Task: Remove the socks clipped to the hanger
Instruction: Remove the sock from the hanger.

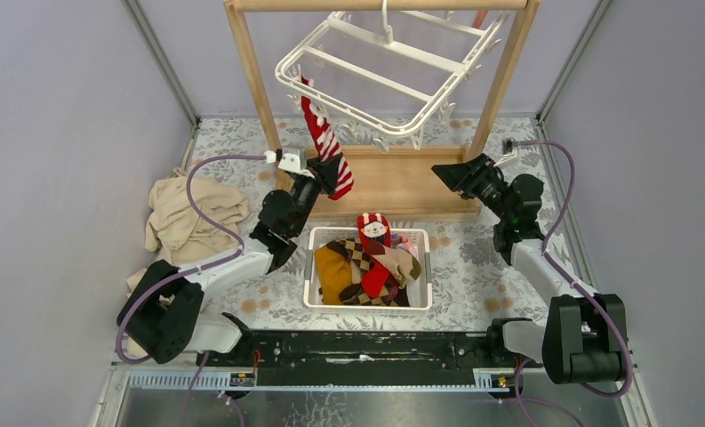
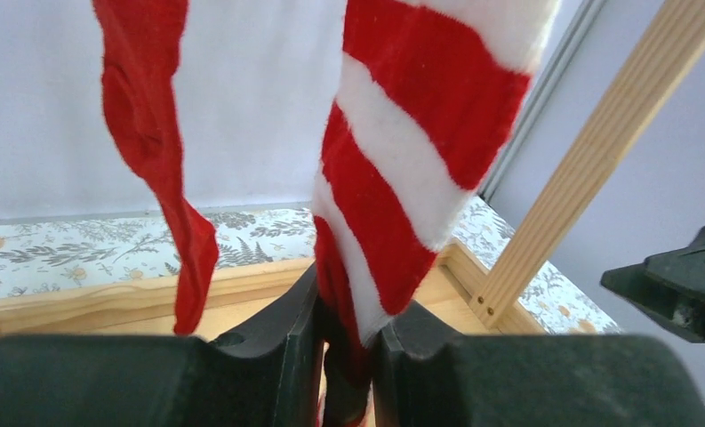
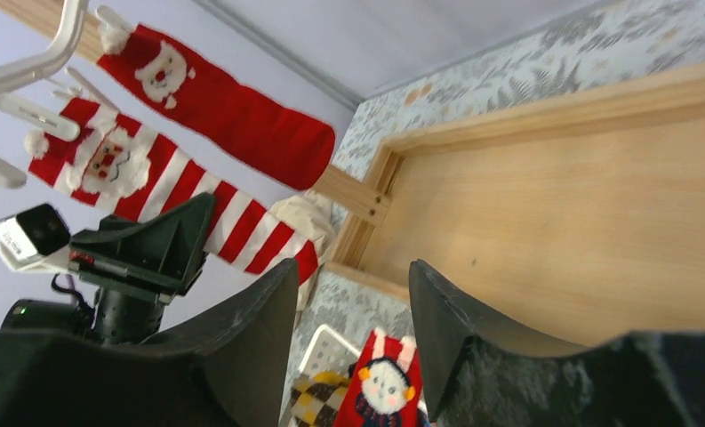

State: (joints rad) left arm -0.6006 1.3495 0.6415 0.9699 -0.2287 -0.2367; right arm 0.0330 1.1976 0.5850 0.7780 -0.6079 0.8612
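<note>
Socks [image 1: 366, 267] lie heaped in the basket [image 1: 311, 267] closest to you, so that part of the job looks done; two are left on the line. Just beyond the basket, your left gripper [image 2: 348, 356] is clenched on the middle of the striped sock [image 2: 402, 178], its fingers pressed to the cloth on both sides. The red sock [image 2: 153, 160] hangs free just beside it, not caught in the grip. For a clean release, pull down and toward yourself along the length of the sock, so the load runs straight into the clip [image 3: 28, 120] and not sideways; a sideways tug would likely swing the whole frame. Keep the pull steady, since the hold is around the middle and stretchy cloth may slip out. Your right gripper [image 3: 353, 311] hovers over the wooden base [image 3: 553, 205] with its jaws apart and nothing between them; you could bring it up to steady the frame if it starts to tilt. Farthest off, the hanger [image 1: 393, 71] hangs tilted by its hook from the rack [image 1: 251, 71], both remaining socks clipped along its left edge.
</note>
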